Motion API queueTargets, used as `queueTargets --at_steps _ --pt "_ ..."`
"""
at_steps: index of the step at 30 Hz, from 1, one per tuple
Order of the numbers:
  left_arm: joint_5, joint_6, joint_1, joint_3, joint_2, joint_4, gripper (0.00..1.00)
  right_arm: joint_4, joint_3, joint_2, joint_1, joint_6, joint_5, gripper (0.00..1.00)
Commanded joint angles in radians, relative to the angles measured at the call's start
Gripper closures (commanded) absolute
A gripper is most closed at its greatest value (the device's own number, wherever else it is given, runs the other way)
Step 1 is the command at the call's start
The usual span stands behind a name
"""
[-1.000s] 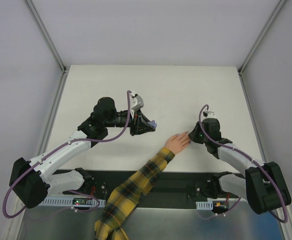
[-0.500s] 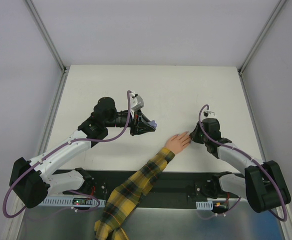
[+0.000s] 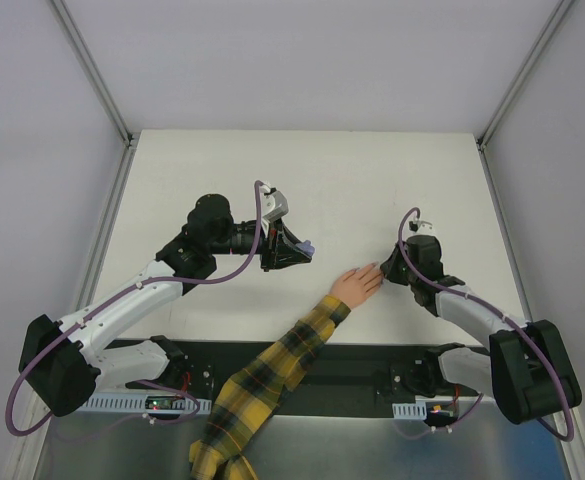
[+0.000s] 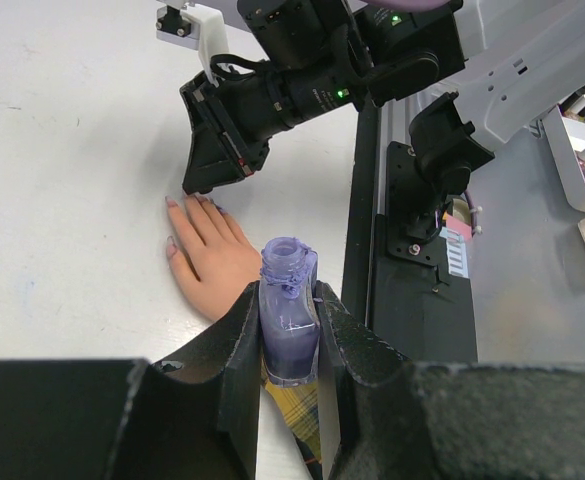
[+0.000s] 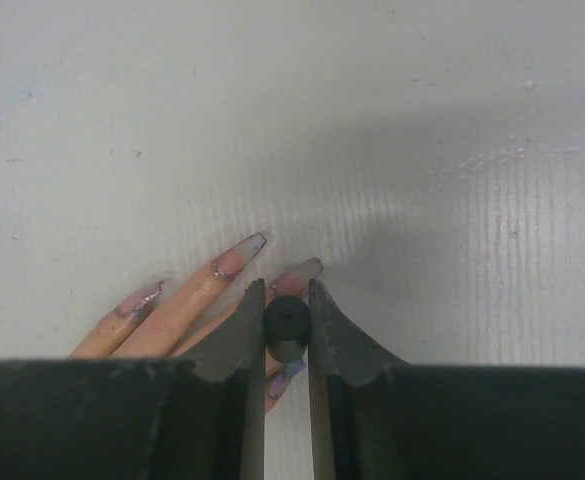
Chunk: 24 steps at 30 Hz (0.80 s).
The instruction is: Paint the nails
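A small peach hand (image 3: 357,283) with a yellow-and-black plaid sleeve (image 3: 272,370) lies flat on the white table, fingers pointing right. Its long pale nails show in the right wrist view, one (image 5: 249,245) clear, one (image 5: 307,270) just beyond my jaws, and one (image 5: 287,375) under them smeared purple. My right gripper (image 5: 285,287) is shut on the dark brush cap (image 5: 286,325), low over the fingertips (image 3: 384,272). My left gripper (image 4: 287,295) is shut on the uncapped purple bottle (image 4: 289,320), held above the table left of the hand (image 3: 302,250).
The black base rail (image 3: 372,365) runs along the table's near edge under the sleeve. Metal frame posts (image 3: 92,70) stand at the table's back corners. A white rack (image 4: 582,150) with small bottles sits off the table in the left wrist view.
The right wrist has shifted very slightly to the right over the fingertips. The left arm, the bottle and the hand have not moved.
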Motion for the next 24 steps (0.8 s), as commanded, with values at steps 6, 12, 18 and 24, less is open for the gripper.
queueTargets --at_steps 6,12,18,24 --pt "0.028 -0.003 -0.003 0.043 -0.008 0.053 1.00 0.061 0.014 -0.015 -0.009 0.007 0.000 0.99" --pt "0.029 -0.002 -0.003 0.041 -0.014 0.053 1.00 0.036 -0.003 -0.038 -0.006 0.009 -0.030 0.99" --pt "0.028 -0.003 -0.003 0.043 -0.011 0.053 1.00 0.033 -0.022 -0.066 0.002 0.009 -0.044 0.99" --pt "0.029 -0.003 -0.003 0.041 -0.007 0.053 1.00 0.018 -0.020 -0.062 0.004 0.018 -0.044 0.99"
